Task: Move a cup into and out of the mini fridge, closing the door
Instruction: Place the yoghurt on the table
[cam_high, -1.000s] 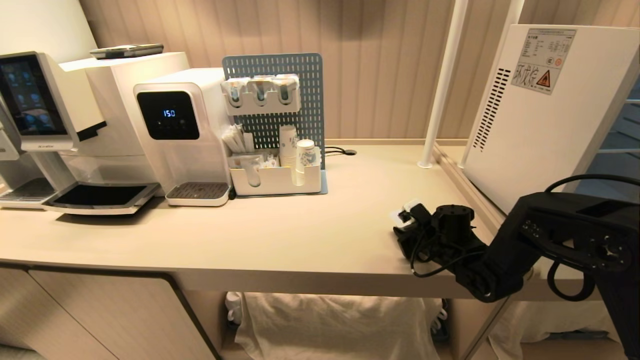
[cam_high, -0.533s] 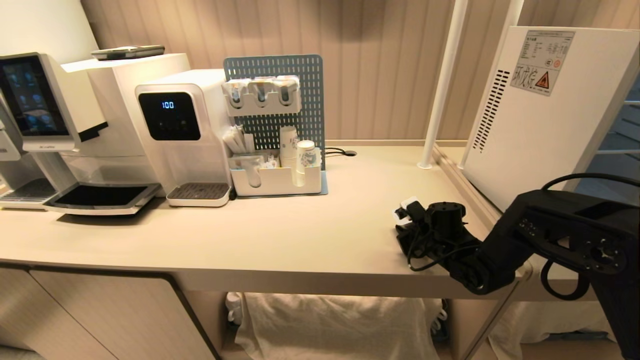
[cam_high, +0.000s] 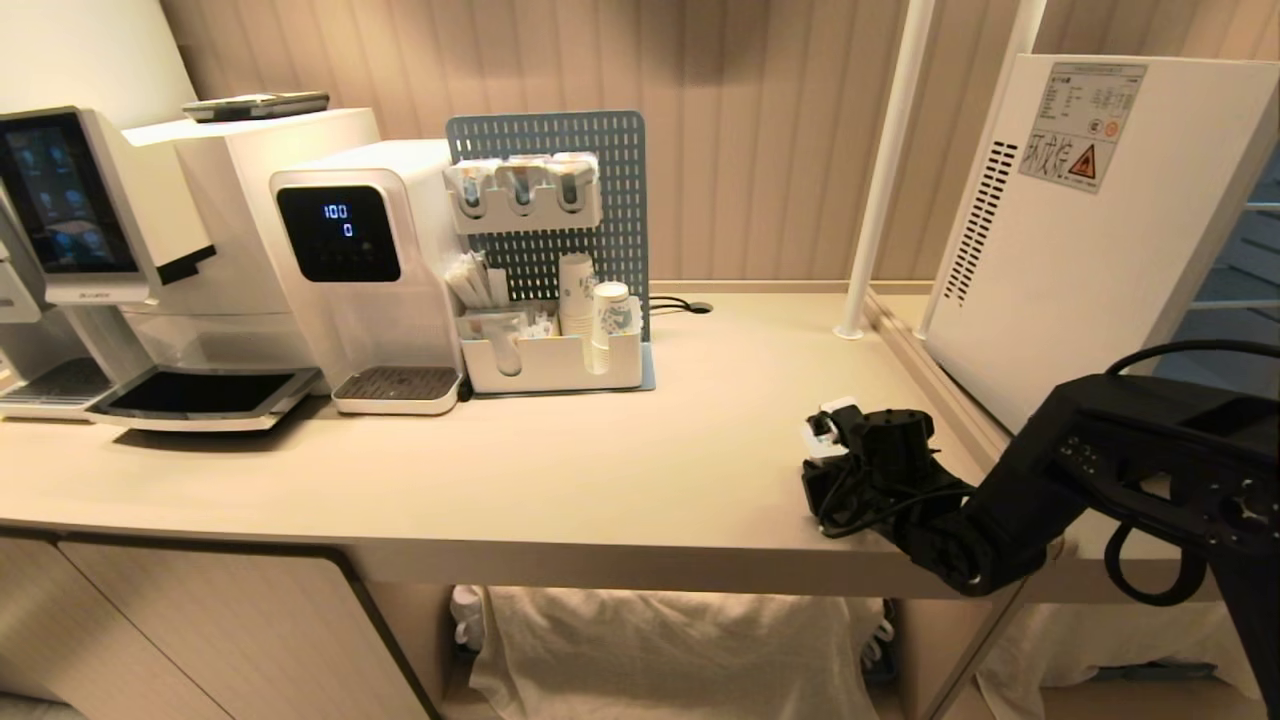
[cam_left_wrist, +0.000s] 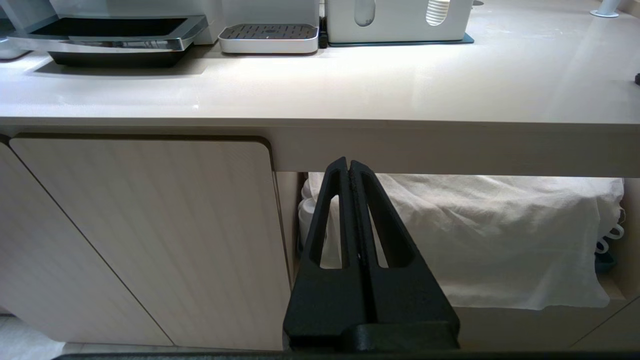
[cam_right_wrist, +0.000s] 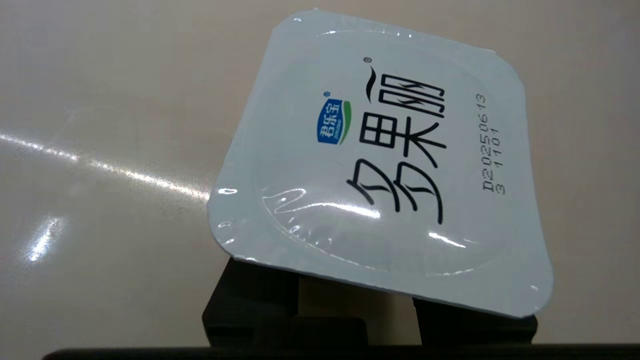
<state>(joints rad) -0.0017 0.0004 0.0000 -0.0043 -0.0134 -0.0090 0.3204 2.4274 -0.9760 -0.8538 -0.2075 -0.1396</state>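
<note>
Below the desk (cam_left_wrist: 320, 90) edge, the left gripper (cam_left_wrist: 348, 167) hung with fingers clenched on nothing. The right gripper (cam_high: 835, 445) grasped the cup (cam_right_wrist: 385, 160) over the desk; behind stood the mini fridge (cam_high: 1090, 220).

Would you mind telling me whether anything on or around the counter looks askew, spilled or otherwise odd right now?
Nothing spilled or damaged. The one oddity is the cup: the right gripper holds it tilted over the counter, its foil lid slanting rather than level. The mini fridge also looks tilted, perhaps only from the camera angle.
</note>
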